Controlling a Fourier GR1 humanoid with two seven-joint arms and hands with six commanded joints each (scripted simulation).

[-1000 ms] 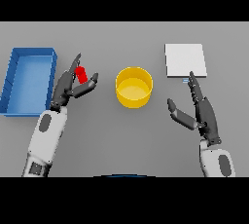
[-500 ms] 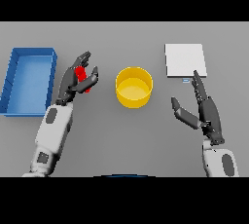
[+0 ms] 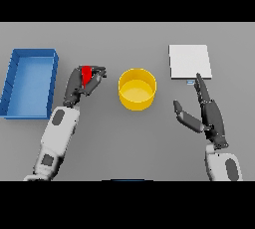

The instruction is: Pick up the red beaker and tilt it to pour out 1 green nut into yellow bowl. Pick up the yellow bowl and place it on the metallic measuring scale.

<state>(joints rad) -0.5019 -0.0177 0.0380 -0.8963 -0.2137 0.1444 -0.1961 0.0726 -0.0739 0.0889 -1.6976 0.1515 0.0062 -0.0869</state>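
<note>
While your right hand [image 3: 209, 118] waits at four o'clock with fingers straight and empty, your left hand [image 3: 82, 83] has curled tighter round the red beaker [image 3: 86, 73] at ten o'clock and tipped it since a second ago. That suggests the grasp is made; carry it toward the yellow bowl [image 3: 137, 89] at centre. Farther off, the scale [image 3: 189, 61] sits at two o'clock, the blue bin [image 3: 12, 81] at nine.

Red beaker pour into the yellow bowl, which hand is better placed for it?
Left. The left hand is closed around the red beaker, just left of the yellow bowl. The right hand is open by the scale.
</note>
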